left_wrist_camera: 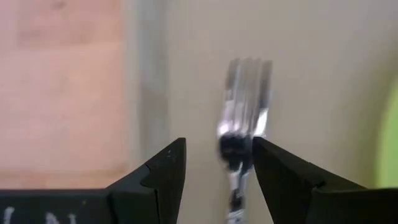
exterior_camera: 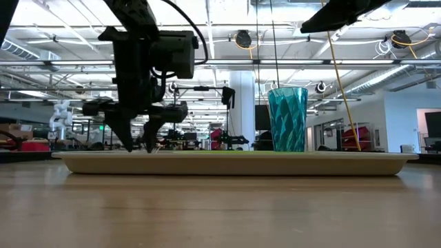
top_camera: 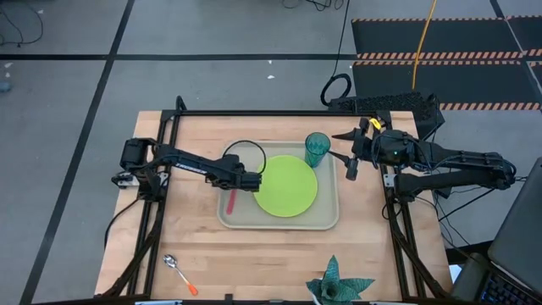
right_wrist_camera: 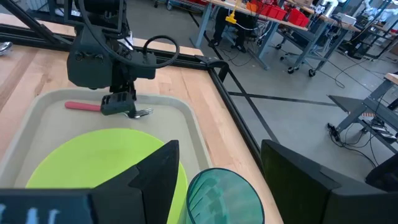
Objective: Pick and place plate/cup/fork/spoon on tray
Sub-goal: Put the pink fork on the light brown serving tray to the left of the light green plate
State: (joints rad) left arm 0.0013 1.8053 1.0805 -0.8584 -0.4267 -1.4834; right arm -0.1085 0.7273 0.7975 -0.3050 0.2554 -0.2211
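Note:
The beige tray (top_camera: 279, 226) lies mid-table. On it are the lime-green plate (top_camera: 286, 185), the upright teal cup (top_camera: 318, 148) at its far right corner, and the red-handled fork (top_camera: 231, 202), lying flat left of the plate. My left gripper (top_camera: 251, 180) points down over the fork, open, its fingers on either side of the fork's neck (left_wrist_camera: 235, 155) just behind the tines. My right gripper (top_camera: 351, 159) is open and empty, raised just right of the cup. The orange-handled spoon (top_camera: 180, 273) lies on the table near the front left. My left gripper comes at the fork from above, its fingers lying across the fork. The neck lies close against one finger (left_wrist_camera: 270, 171) and clear of the other. I cannot tell whether that finger touches it. The fork lies flat on the tray floor.
A spiky teal leafy object (top_camera: 339, 286) sits at the table's near edge, right of centre. A black cable loops above the tray's far left corner (top_camera: 241, 152). Bare wood lies in front of the tray and to its left.

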